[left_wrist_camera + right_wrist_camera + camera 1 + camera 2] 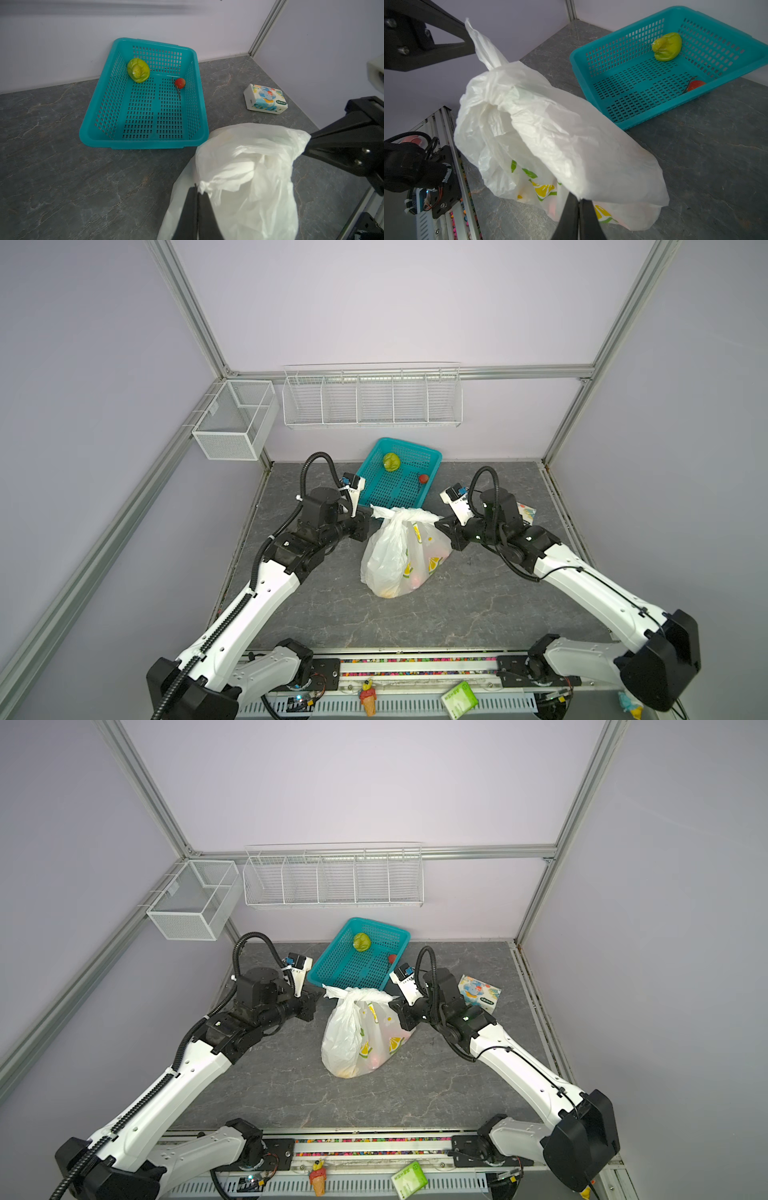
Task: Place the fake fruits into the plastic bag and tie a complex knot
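In both top views the bag (397,560) stands on the worktop (324,610) between the arms, just in front of the basket (409,444). Its top is drawn out sideways into two ends. The left tool (371,513) is closed on the left end and the right tool (436,524) on the right end, with the film stretched between them above the bulging body. The wrist views give each grip close up. The left wrist view shows the left tool's dark fingers (189,209) pressed together on a pinch of white film. The right wrist view shows the right tool's fingers (569,218) nipping the film's edge the same way. Low in the bag the top views show yellow-orange and reddish shapes (390,592) through the film, probably fruits, though too blurred to name. The right wrist view adds printed lemon slices and green leaves, while the left wrist view shows only plain white film. The basket holds a green fruit (391,461) near its far left corner and a strawberry (423,478) against its right wall, well apart. Both wrist views make out a thin dark stem beside the strawberry. A packet (479,994) lies on the worktop just beyond the right arm's wrist. It is plain in a top view and in the left wrist view, and outside the right wrist view.
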Tool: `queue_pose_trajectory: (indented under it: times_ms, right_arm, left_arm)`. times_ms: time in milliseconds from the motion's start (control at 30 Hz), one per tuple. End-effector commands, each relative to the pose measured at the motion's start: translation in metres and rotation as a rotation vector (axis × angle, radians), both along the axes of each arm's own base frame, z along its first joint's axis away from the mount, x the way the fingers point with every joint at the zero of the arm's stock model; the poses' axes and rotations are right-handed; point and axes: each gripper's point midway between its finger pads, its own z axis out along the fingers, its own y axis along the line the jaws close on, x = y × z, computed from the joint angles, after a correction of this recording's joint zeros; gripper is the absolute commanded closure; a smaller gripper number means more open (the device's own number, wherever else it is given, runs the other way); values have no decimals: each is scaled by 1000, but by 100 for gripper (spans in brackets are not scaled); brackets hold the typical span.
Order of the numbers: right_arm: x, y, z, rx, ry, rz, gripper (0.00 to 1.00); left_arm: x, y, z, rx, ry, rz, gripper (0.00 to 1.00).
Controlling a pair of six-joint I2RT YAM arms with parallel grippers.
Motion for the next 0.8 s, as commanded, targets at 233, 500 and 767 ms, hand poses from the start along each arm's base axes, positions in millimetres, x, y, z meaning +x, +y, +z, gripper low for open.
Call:
queue_pose_trajectory:
  times_ms: [233,500,767]
  right_arm:
    - [-7,-49,-55,-197,128,-193,93]
    - [-7,-54,-74,-220,151,-186,93]
    - [-19,-27,-52,-135,93,-21,93]
  left_arm:
    - [13,37,-18,187,8,163,100]
    - [8,45,-41,266,59,162,100]
    - [-17,4,-33,160,47,-114,89]
